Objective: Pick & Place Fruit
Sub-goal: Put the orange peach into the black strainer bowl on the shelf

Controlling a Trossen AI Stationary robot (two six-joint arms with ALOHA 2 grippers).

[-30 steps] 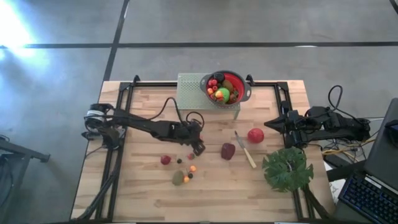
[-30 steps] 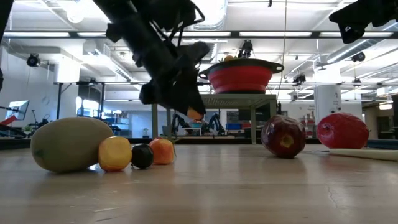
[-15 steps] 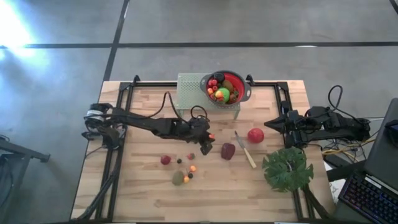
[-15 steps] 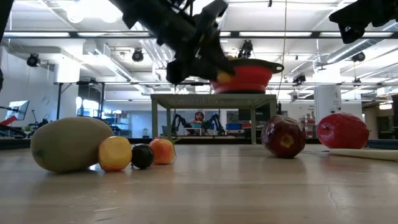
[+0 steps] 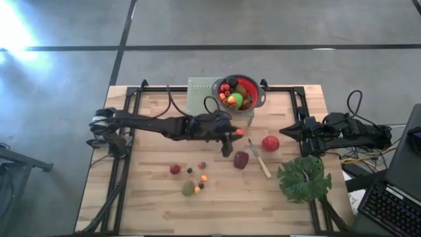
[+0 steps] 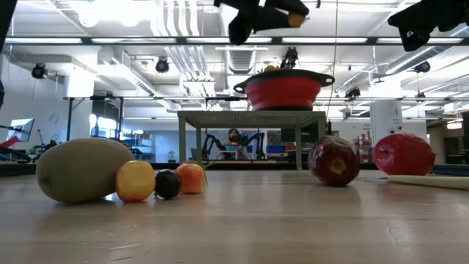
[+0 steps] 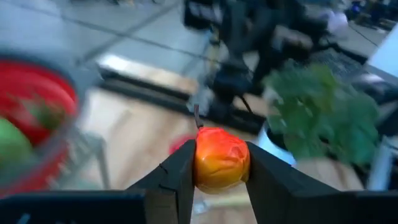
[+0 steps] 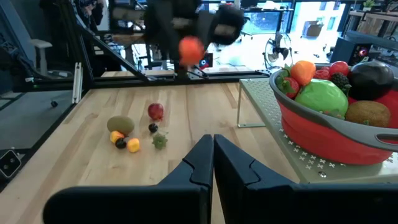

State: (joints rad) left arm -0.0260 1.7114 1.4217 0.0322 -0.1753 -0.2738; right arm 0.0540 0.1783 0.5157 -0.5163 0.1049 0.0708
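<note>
Fruit fills the red colander-like bowl with grey rim point(image 5: 256, 93), which stands on a pale green perforated metal stand point(image 5: 197, 92) at the far edge of the light wooden bench point(image 5: 151, 197). Just in front of that bowl, raised well above the boards, the left claw point(image 5: 234, 132) pinches a small glossy orange-red toy fruit point(image 7: 221, 158) between its two dark fingers point(image 7: 180, 180), the jaws only partly closed around it. Nearer the front edge than the bowl lie a dark maroon fruit point(image 5: 241, 160), a red apple point(image 5: 270, 143) and a slim pale-handled knife point(image 5: 260, 162) between those two. Farther from the bowl, toward the front left, a cluster rests on the bench: a brown kiwi point(image 6: 83, 169), a yellow-orange piece point(image 6: 135, 181), a dark berry point(image 6: 167, 184), another orange piece point(image 6: 191, 178) and a small red strawberry point(image 5: 175, 169). To the bowl's right and closer to the front sits a leafy green plant in a white pot. The right claw point(image 8: 213, 149) waits at the right edge of the bench beside the plant, fingers pressed together with nothing between them.
</note>
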